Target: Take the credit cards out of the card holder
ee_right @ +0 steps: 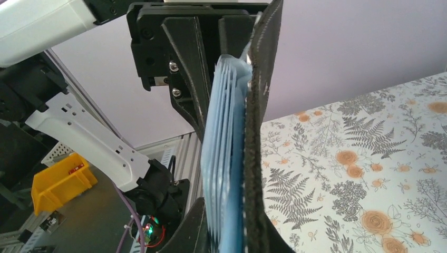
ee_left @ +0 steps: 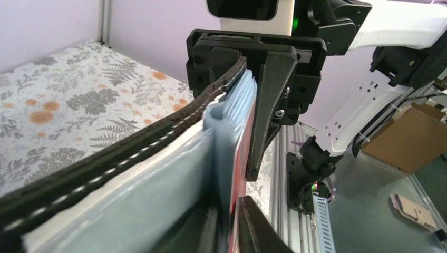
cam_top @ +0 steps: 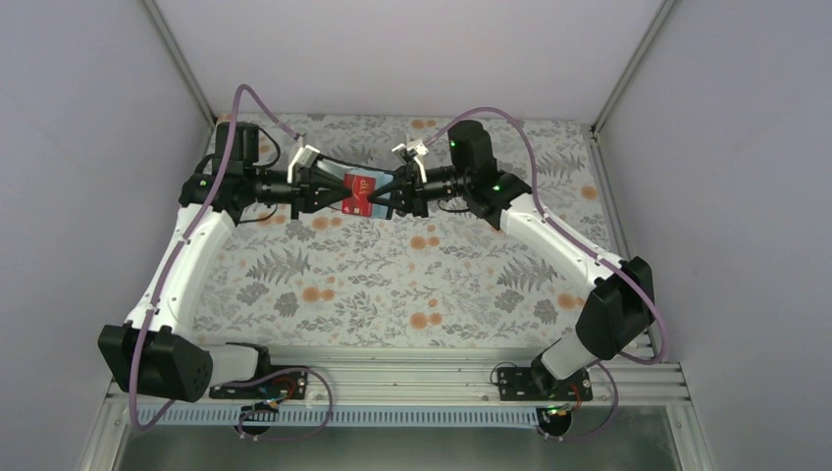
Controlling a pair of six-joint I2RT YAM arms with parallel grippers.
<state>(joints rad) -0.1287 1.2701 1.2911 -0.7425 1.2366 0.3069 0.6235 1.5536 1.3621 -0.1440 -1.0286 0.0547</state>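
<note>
Stitched black cover of the holder [ee_left: 100, 168] fills the foreground of the left wrist view, with pale blue sleeves [ee_left: 158, 205] beside it and a red card [ee_left: 243, 158] edge-on against them. At the bottom the left gripper [ee_left: 226, 224] is clamped on the near end. The right gripper [ee_left: 245, 79] is clamped on the far end, one finger on the cover and one on the card side.

From the right wrist, the holder [ee_right: 262, 132] stands edge-on, with the sleeves [ee_right: 226, 158] fanned to its left. The right gripper [ee_right: 226, 237] pinches it below and the left gripper [ee_right: 211, 52] pinches it above.

From the top, the holder [cam_top: 341, 175] hangs between the two closed grippers over the far side of the table [cam_top: 392, 285], with the red card [cam_top: 358, 193] showing in it.
</note>
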